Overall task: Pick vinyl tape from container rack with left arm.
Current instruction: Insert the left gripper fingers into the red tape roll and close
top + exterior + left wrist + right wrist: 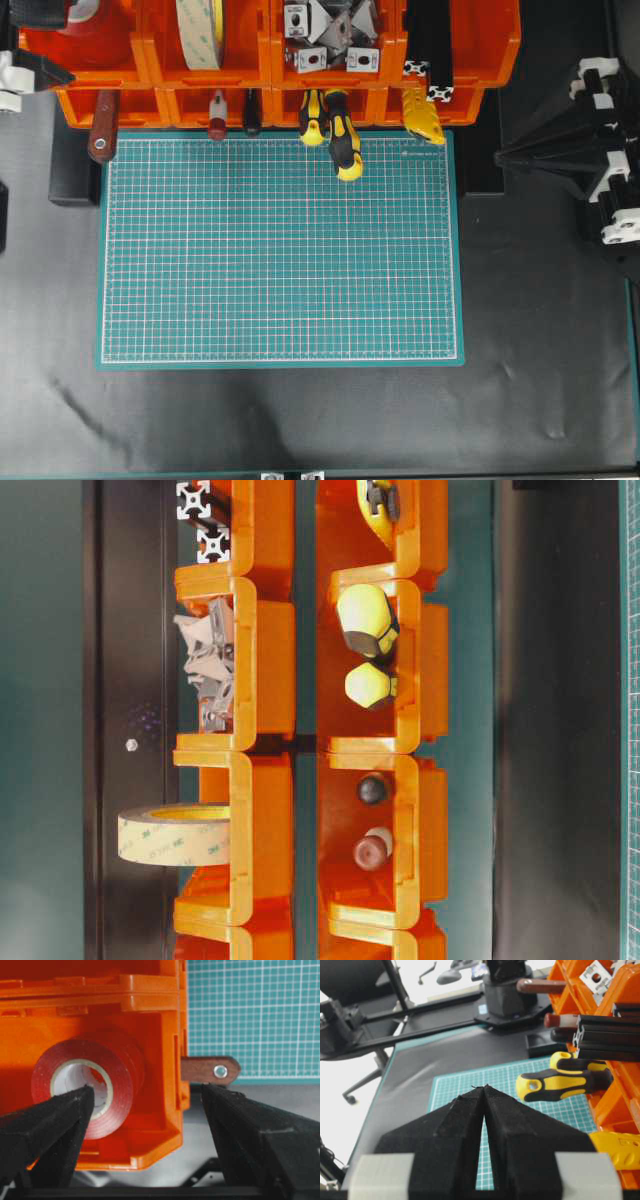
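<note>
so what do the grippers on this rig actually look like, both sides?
Both alike: long black fingers tapering to points, with a rough, foam-like surface. The right gripper has pale grey-white blocks at its finger bases; overhead, the right arm is black with white clips. The left gripper shows matte black fingers, also with white parts at their bases. No markings visible.

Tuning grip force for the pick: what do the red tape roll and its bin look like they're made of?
Vinyl tape: glossy red plastic film, going by its sheen, wound on a white core, plastic or card. Container rack: bright orange moulded plastic; smooth, slightly shiny walls with ribs.
</note>
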Controlling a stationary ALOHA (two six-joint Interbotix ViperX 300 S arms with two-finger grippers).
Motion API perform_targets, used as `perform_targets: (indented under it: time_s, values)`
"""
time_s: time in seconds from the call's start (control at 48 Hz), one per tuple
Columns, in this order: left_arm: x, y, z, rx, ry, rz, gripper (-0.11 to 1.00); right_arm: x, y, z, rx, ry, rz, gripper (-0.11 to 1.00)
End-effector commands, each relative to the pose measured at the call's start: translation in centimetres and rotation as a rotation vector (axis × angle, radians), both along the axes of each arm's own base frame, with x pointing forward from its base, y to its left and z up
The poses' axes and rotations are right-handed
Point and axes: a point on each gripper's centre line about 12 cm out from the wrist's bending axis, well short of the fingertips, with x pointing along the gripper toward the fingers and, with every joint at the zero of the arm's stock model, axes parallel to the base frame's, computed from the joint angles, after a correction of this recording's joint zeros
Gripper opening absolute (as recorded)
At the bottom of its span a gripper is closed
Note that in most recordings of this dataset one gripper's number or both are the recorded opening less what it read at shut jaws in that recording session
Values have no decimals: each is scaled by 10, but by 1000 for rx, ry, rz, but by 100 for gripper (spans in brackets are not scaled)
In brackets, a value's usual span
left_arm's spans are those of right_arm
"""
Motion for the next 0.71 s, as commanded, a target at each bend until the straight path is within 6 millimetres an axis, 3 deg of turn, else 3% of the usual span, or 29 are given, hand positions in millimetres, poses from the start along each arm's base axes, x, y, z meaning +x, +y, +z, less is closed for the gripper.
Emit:
perform_targets:
  time_s: [0.0, 0.25, 0.688]
  values:
    - [-2, 1, 4, 5, -12, 7, 83, 2, 1, 11, 4, -32, 2, 0]
    - [3, 6, -12, -3, 26, 18, 83, 3, 1, 10, 3, -29, 3, 0]
    - [8, 10, -21, -4, 32, 26, 83, 3, 1, 9, 4, -26, 4, 0]
